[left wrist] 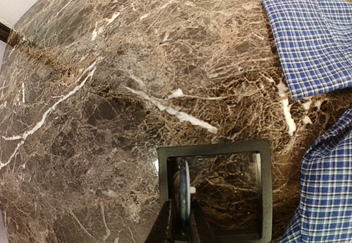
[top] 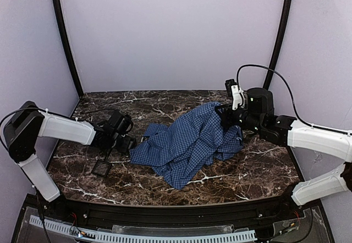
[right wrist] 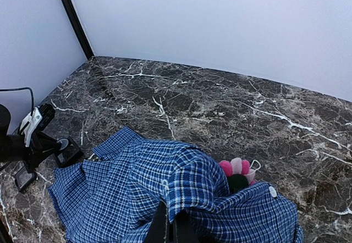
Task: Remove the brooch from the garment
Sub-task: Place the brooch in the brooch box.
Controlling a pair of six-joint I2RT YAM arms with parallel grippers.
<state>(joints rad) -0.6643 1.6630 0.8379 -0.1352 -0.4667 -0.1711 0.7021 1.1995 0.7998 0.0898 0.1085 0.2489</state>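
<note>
The garment (top: 190,144) is a blue checked shirt crumpled in the middle of the marble table. My right gripper (right wrist: 173,226) is shut on a raised fold of the garment (right wrist: 126,188). Another object (right wrist: 236,169), with pink petals and a dark centre, sits partly behind the cloth just right of that fold; the top view does not show it. At the left, my left gripper (left wrist: 179,224) is shut on the brooch, a thin round disc (left wrist: 183,191) standing on edge inside a small black square tray (left wrist: 265,188). A corner of the garment (left wrist: 313,39) lies to the right of that tray.
A second black square tray (top: 102,169) lies near the front left of the table. The left arm (right wrist: 33,136) shows at the far left of the right wrist view. Black frame posts (top: 66,39) stand at the back corners before pale walls.
</note>
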